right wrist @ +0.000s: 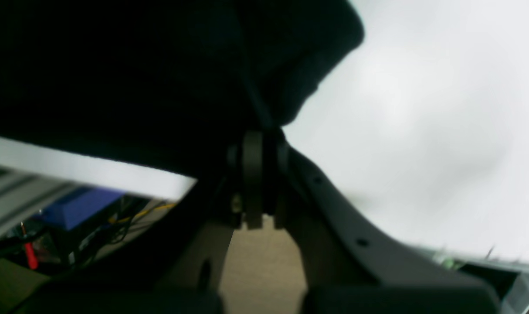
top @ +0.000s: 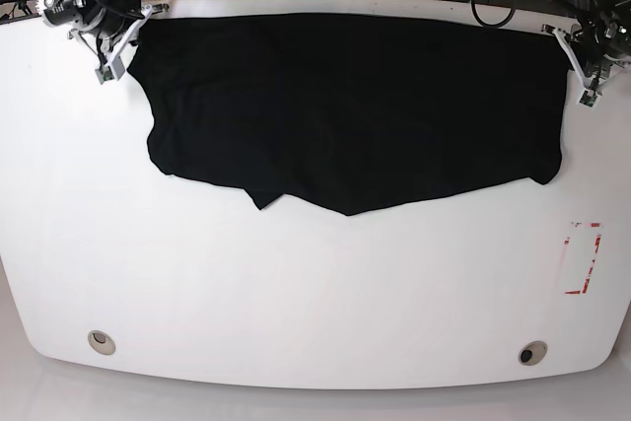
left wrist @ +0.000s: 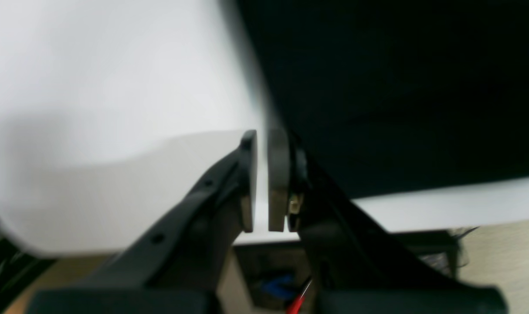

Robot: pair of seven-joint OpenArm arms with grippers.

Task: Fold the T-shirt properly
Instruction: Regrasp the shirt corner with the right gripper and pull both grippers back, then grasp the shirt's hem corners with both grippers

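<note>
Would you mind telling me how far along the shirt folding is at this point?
Done: the T-shirt lies spread along the table's far edge. In hand: the right claw is shut on one corner; the left claw sits nearly closed beside the other, apparently empty. Left: every fold; the near hem looks ragged.

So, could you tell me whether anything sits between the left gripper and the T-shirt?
Nothing visible does. The left gripper hangs right at the edge of the T-shirt, over bare white table, its pads nearly closed with nothing between them.
</note>
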